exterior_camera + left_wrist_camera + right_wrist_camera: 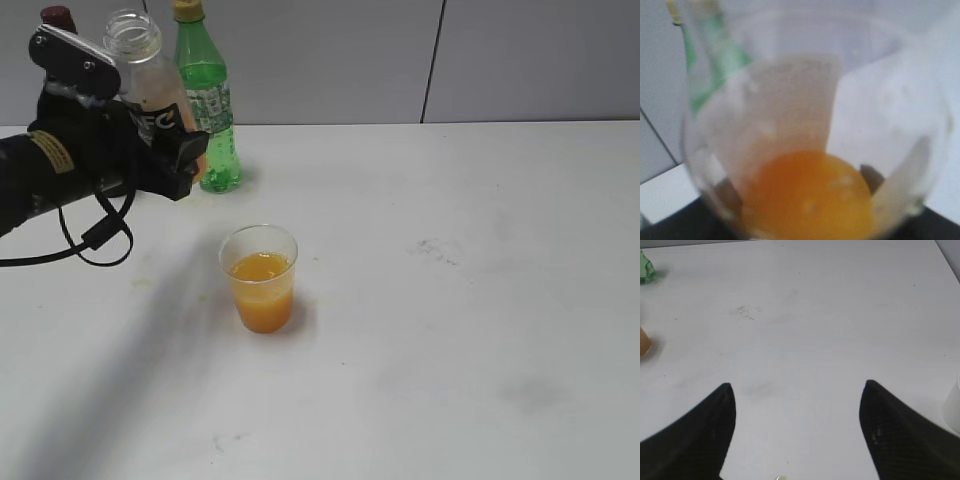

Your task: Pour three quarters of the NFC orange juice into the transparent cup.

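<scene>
My left gripper [165,150] is shut on the NFC orange juice bottle [148,85], uncapped and nearly upright, at the far left above the table. In the left wrist view the bottle [810,150] fills the frame, mostly empty, with a little orange juice at its bottom. The transparent cup [259,277] stands in the middle of the table, about three quarters full of orange juice, to the lower right of the bottle; its edge shows in the right wrist view [643,341]. My right gripper [797,390] is open and empty over bare table; it is out of the exterior view.
A green plastic bottle [208,100] with a yellow cap stands just behind the held bottle. A dark bottle top [58,17] shows at the far left. A white object [954,402] sits at the right edge of the right wrist view. The table [450,300] is white.
</scene>
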`<state>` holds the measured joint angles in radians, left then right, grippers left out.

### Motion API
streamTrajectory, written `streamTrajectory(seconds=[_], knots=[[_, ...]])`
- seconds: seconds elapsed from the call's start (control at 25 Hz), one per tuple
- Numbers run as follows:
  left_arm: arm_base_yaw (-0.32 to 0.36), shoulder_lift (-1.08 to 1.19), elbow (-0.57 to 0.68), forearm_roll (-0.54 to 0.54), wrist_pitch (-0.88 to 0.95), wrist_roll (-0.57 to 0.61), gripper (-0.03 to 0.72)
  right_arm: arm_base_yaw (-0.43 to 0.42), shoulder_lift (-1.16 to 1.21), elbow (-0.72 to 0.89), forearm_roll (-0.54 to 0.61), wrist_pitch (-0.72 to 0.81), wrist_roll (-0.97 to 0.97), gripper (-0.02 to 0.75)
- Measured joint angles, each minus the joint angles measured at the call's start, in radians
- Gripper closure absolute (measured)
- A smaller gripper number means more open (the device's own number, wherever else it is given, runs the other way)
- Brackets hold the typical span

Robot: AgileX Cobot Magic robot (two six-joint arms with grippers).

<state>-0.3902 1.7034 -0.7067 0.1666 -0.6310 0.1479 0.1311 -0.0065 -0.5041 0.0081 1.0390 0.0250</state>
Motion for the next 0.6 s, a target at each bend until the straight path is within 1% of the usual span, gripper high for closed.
streamTrajectory(seconds=[0.16,0.24,0.48,0.6], knots=[[0.026,0.054,-0.059,0.216,-0.039,-0.236,0.211,0.0,0.0,0.0,0.0,0.0,0.0,0.147],[0.027,0.09,-0.105,0.299,-0.043,-0.304,0.211,0.0,0.0,0.0,0.0,0.0,0.0,0.147],[0.028,0.191,-0.267,0.431,-0.023,-0.436,0.211,0.0,0.0,0.0,0.0,0.0,0.0,0.147],[0.025,0.246,-0.376,0.51,0.032,-0.517,0.211,0.0,0.0,0.0,0.0,0.0,0.0,0.147]])
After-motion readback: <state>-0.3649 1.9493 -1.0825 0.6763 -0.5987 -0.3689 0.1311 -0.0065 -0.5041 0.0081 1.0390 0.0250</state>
